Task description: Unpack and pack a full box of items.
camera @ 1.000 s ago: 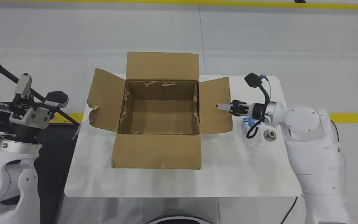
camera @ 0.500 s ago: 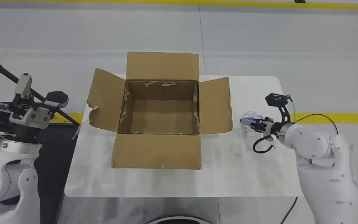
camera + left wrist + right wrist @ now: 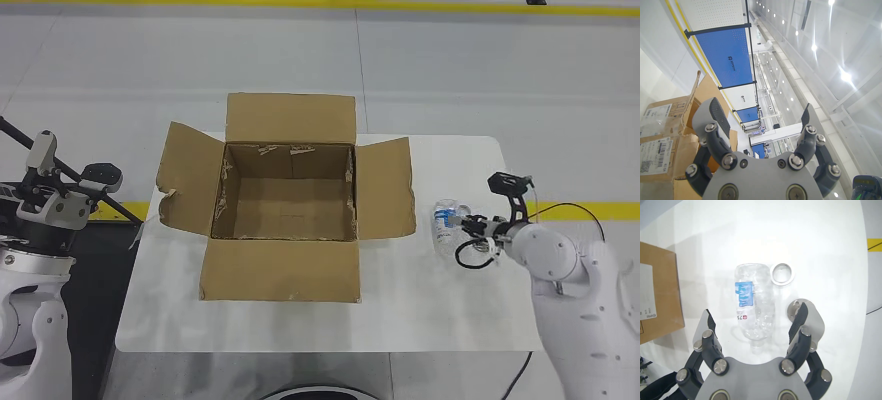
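Right tool [image 3: 756,311] spread over lying bottle [image 3: 753,291] (neck toward it), left tool [image 3: 761,103] also spread, near box [image 3: 290,118]

The room is bright all over. In the left wrist view, round ceiling lamps [image 3: 814,47] shine hard and throw long white streaks of glare across the ceiling. In the right wrist view the white desk [image 3: 810,237] glows so much that it looks washed out. The clear bottle [image 3: 753,298] on it sparkles with little glints. The box [image 3: 659,291] lays a soft grey shadow on the desk beside it. Both wrist views bend at the edges, so straight lines curve. In the top view the light is even and the shadows are faint.
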